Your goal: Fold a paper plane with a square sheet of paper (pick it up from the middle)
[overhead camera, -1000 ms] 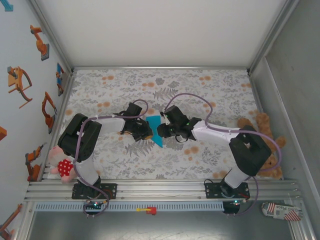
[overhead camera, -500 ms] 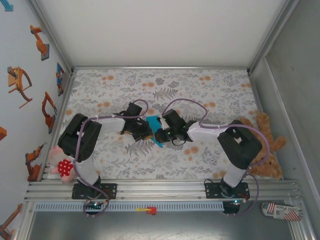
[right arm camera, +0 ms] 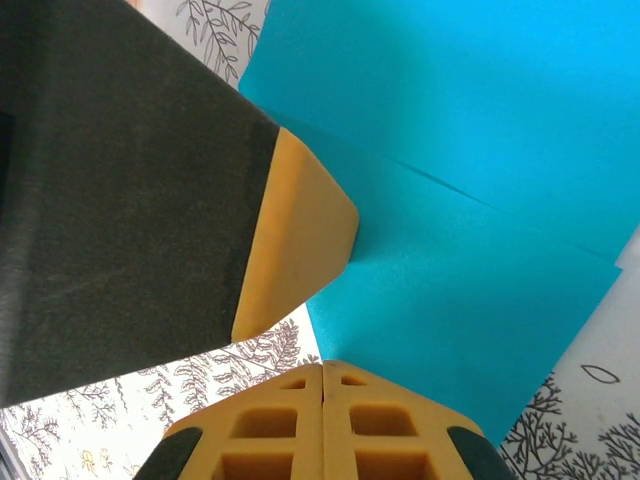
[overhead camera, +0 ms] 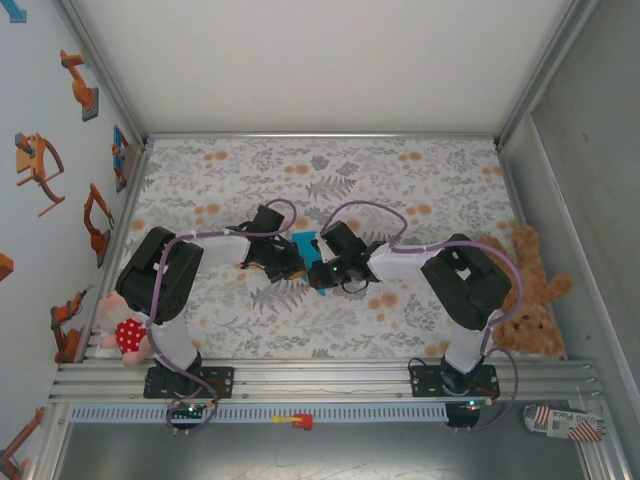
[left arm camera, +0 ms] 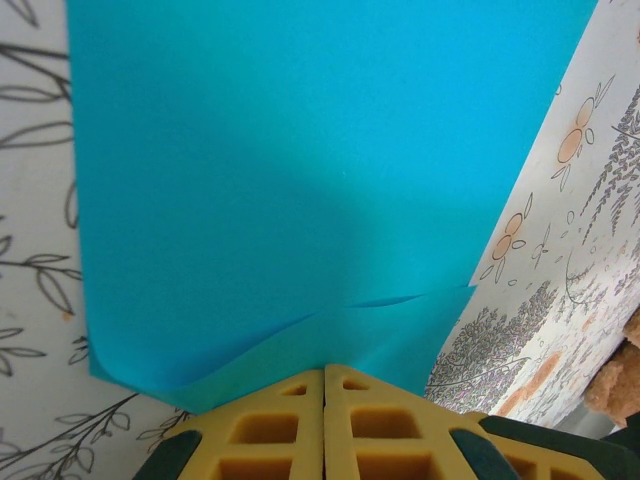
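As both touch the square sheet of paper [left arm camera: 300,180], left pincer [left arm camera: 324,385], right pincer [right arm camera: 322,378] closed (tips together)

The table [overhead camera: 400,335] is spread with a floral cloth [overhead camera: 330,170]. A folded sheet of blue paper [overhead camera: 303,242] lies flat on the cloth near its middle. A brown teddy bear [overhead camera: 530,300] sits at the right edge, and a pink doll [overhead camera: 120,335] at the near left corner, perhaps partly off the cloth.

Square sheet of paper [overhead camera: 304,243]: bright turquoise, thin, partly folded, lying flat at centre of the top view; a creased overlapping layer crosses it in both wrist views
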